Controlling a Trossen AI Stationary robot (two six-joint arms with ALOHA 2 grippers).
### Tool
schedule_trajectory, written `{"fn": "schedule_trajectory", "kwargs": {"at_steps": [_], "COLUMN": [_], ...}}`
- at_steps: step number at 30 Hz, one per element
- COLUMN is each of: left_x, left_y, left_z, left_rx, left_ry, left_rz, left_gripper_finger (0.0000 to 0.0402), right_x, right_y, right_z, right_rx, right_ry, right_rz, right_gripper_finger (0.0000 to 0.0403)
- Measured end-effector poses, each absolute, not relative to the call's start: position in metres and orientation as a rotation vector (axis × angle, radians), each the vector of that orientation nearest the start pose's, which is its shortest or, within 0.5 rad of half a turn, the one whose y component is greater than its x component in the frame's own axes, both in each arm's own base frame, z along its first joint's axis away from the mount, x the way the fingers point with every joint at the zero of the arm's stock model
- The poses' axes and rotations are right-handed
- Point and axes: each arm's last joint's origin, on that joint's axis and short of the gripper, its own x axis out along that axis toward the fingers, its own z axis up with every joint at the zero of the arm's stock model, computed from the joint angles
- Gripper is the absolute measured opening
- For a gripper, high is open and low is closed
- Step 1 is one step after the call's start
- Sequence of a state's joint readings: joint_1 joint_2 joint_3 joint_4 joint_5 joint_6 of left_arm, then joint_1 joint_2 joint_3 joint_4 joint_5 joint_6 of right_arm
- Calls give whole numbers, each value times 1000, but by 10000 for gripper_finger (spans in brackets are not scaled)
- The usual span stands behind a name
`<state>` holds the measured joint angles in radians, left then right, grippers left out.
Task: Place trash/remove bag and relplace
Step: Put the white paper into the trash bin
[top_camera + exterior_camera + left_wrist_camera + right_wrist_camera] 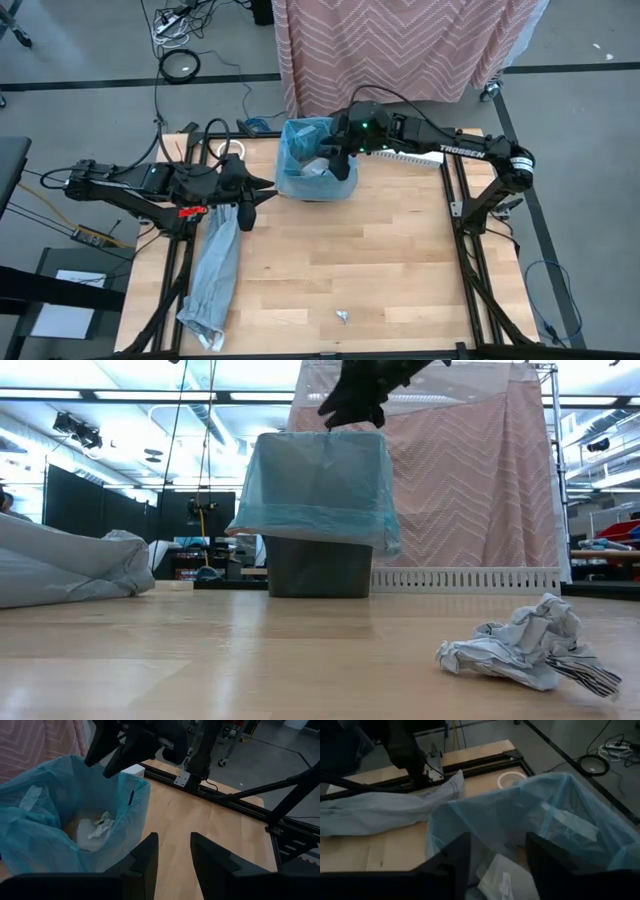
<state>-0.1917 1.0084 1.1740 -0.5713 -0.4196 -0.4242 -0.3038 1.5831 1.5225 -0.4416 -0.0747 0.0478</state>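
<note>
- Trash is split between two places: white wrapper pieces (102, 822) lie at the bottom of the bin, and one crumpled scrap (342, 316) sits alone on the worktop (400, 260), near the front edge and well apart from the bin.
- At far left, the pale grey bag (215, 265) lies flat along the worktop's left side, probably set by as the replacement liner.
- The left end effector (262, 192) hovers just beside the bin's left side, fingers parted with nothing between them; I judge it waits there.
- In the middle, the blue bag (300, 150) lines the dark bin (318, 568), its rim folded over the outside so the mouth stays open for dropping.
- The right end effector (495, 857) hangs over the bin's mouth, fingers apart and empty, placed for a drop inside.
- The bag's folds hide much of the bin's floor, so how many pieces lie inside cannot be told.
</note>
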Motion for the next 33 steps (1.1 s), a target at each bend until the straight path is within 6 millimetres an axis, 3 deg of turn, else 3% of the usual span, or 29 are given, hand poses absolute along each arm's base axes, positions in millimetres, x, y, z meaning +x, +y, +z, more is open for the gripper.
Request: {"fn": "schedule_trajectory", "kwargs": {"at_steps": [4,8,12,16,19,23,28,33], "left_x": [196,196,198,203,209,218,227,232], "left_y": [-26,-26,-26,-26,-27,-29,-32,-34], "left_z": [389,389,388,384,381,374,368,363], "left_rx": [-294,-295,-288,-260,-244,-234,-251,-283], "left_ry": [334,331,335,358,372,402,431,462], "left_rz": [302,302,322,342,344,349,334,301], "left_gripper_finger": [121,121,121,121,121,121,121,121], "right_x": [334,316,297,280,273,270,269,269], "right_y": [-91,-51,-1,47,77,105,123,146], "right_z": [399,446,451,423,388,340,277,220], "right_rx": [131,109,109,108,69,24,108,250], "right_ry": [389,263,333,566,755,848,836,700], "right_rz": [-144,80,286,393,402,377,328,372], "right_gripper_finger": [211,214,207,211,221,241,271,277]}}
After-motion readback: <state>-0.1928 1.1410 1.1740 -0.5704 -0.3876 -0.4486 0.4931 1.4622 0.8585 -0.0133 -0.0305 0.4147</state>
